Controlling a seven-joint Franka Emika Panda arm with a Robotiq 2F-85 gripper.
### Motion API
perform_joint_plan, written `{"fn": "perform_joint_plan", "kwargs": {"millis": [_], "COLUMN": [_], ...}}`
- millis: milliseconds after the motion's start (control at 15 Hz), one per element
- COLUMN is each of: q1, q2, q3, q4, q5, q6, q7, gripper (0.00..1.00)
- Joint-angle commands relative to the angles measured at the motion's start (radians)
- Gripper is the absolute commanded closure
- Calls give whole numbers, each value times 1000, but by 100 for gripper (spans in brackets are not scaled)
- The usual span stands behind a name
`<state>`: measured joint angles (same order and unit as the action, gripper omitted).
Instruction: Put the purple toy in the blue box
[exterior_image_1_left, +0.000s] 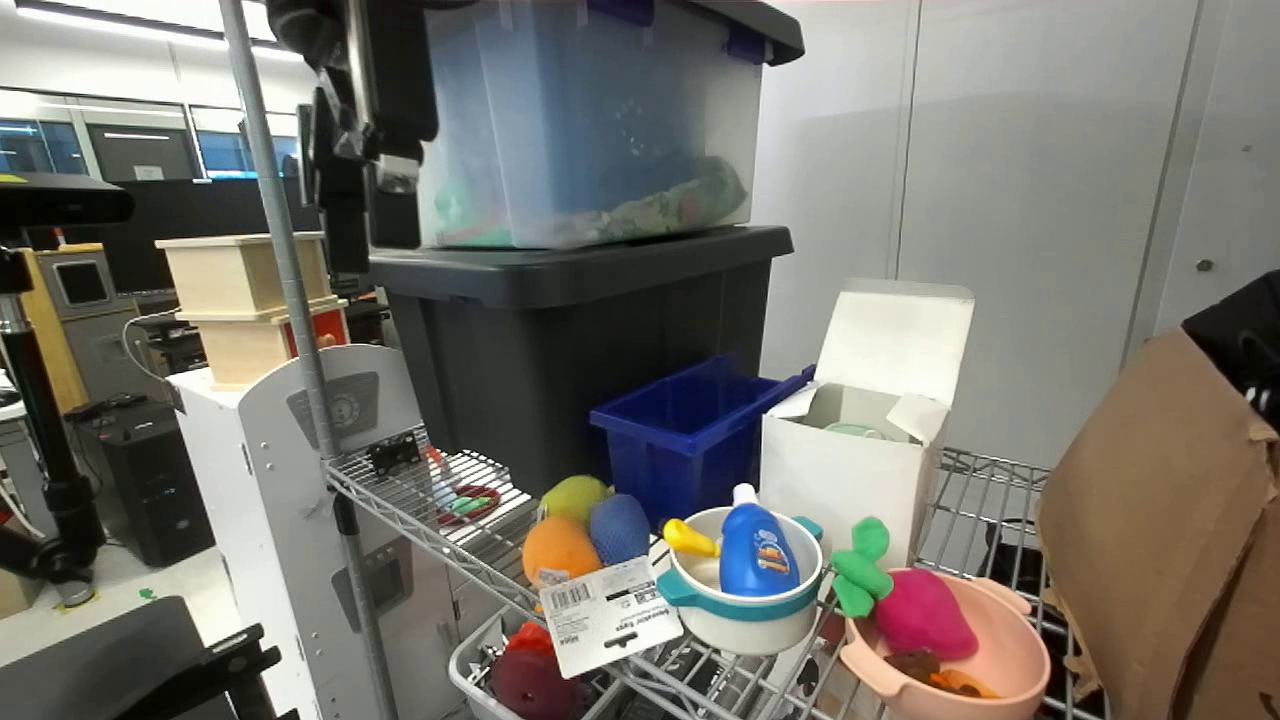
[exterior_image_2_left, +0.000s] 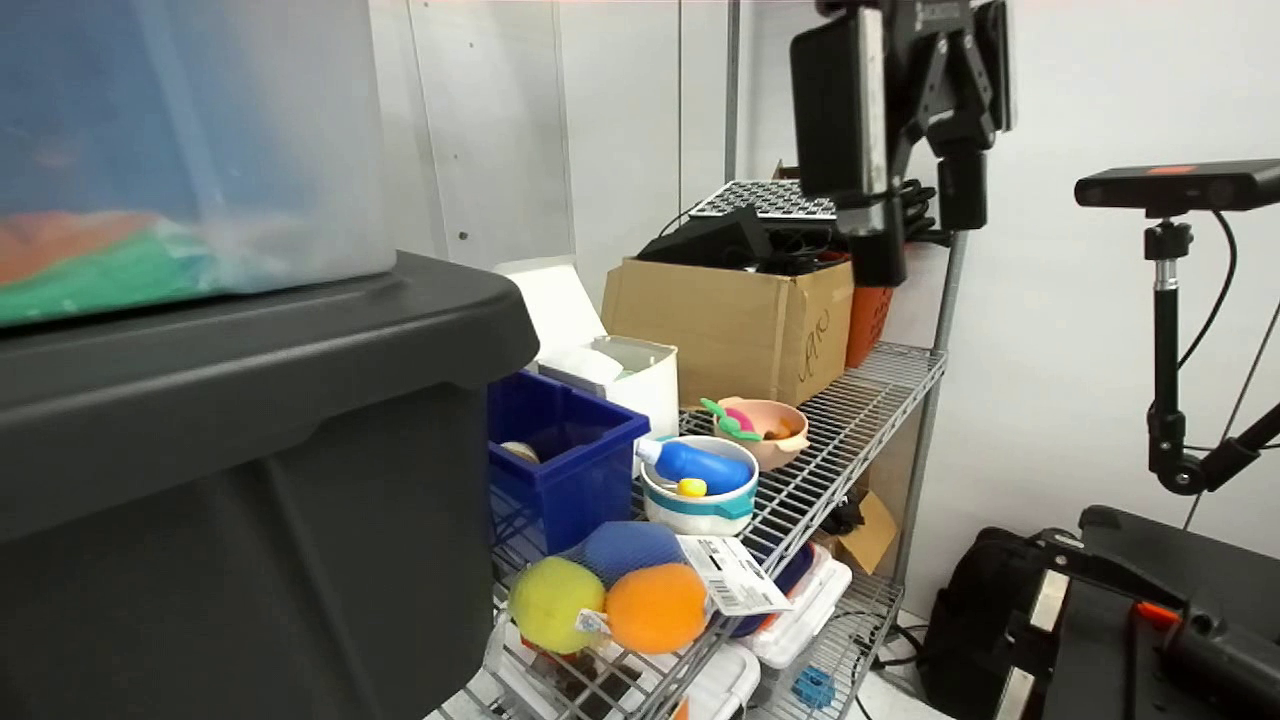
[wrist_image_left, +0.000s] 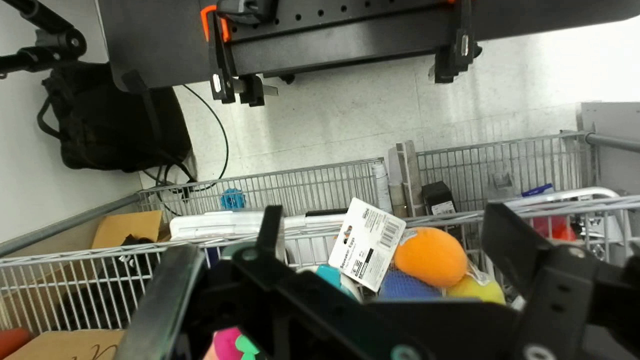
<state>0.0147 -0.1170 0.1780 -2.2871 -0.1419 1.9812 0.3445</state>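
The purple toy (exterior_image_1_left: 925, 615) with green leaves lies in a pink bowl (exterior_image_1_left: 1025, 640) on the wire shelf. It also shows small in an exterior view (exterior_image_2_left: 739, 419) and partly at the lower edge of the wrist view (wrist_image_left: 227, 344). The blue box (exterior_image_1_left: 655, 455) stands against the black tote, beside an open white carton; it also shows in an exterior view (exterior_image_2_left: 590, 500), with a small pale round thing inside. My gripper (exterior_image_1_left: 372, 235) is high above the shelf, apart from toy and box. Its fingers are wide apart and empty (exterior_image_2_left: 922, 230), also in the wrist view (wrist_image_left: 387, 220).
A white pot (exterior_image_1_left: 745, 620) with a blue bottle stands between bowl and box. Netted egg toys (exterior_image_1_left: 560, 548) with a card lie in front of the box. The black tote (exterior_image_1_left: 590, 340) bears a translucent tote. A cardboard box (exterior_image_2_left: 710, 325) stands beyond the bowl, and a shelf post (exterior_image_1_left: 285, 230) rises nearby.
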Motion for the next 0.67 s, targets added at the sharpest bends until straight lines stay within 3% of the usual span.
{"fn": "perform_joint_plan", "kwargs": {"millis": [0, 600], "q1": [3, -1], "q2": [131, 323], "q3": [-54, -159], "q4": [125, 308], "q5": [-24, -48], "q6": [16, 31], "q7": [-14, -44], "gripper": [0, 0]}}
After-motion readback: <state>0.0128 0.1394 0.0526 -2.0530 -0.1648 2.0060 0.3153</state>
